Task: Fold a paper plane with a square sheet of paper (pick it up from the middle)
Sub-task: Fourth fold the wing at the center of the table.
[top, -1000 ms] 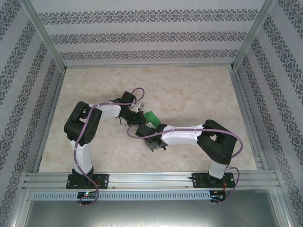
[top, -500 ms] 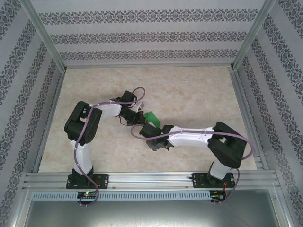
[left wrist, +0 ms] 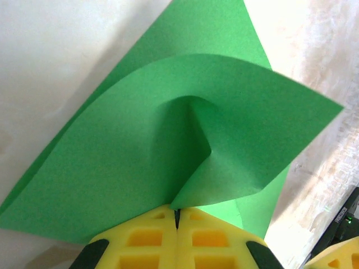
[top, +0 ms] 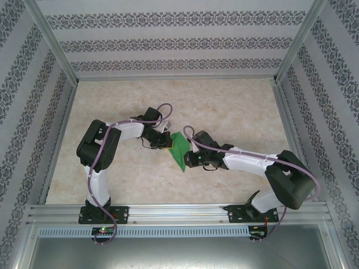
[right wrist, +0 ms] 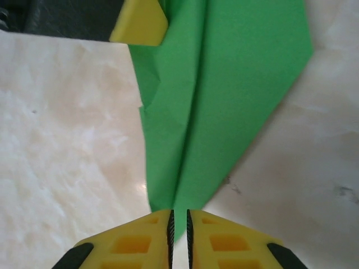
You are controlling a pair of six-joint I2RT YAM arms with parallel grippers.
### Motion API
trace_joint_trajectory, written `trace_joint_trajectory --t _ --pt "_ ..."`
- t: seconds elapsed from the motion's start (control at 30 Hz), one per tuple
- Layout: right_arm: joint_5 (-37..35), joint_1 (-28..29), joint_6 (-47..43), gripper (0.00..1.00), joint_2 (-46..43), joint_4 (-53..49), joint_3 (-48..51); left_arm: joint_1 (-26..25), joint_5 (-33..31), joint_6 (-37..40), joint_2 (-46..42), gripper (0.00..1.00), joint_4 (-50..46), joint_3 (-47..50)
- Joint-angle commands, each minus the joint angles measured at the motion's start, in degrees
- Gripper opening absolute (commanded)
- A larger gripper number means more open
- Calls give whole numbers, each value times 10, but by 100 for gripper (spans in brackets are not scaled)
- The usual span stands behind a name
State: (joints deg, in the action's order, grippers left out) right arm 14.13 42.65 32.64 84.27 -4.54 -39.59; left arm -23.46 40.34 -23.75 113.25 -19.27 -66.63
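One pincer grips your green paper [top: 179,148]: the left gripper [left wrist: 177,216] pinches a curled edge, the right gripper [right wrist: 179,224] hovers near its pointed tip. It sits partly folded between them, mid-table [top: 235,106].

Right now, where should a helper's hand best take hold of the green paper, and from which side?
Probably the wide free corner of the green paper, coming from its open edge. That flap looks flat and stands clear of both grippers. The left gripper pinches the puckered part and the right gripper hovers near the narrow tip.
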Motion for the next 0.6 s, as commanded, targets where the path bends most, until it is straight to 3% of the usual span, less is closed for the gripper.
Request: trace_joint_trajectory --t 0.0,0.27,0.57 --pt "86 -8 36 15 27 64 -1 11 -47 19 32 0 -33 3" --pt "133 -11 52 12 96 112 -22 11 -49 21 32 0 -36 3" --pt "142 -13 58 11 117 123 -19 11 -48 22 36 0 -38 4"
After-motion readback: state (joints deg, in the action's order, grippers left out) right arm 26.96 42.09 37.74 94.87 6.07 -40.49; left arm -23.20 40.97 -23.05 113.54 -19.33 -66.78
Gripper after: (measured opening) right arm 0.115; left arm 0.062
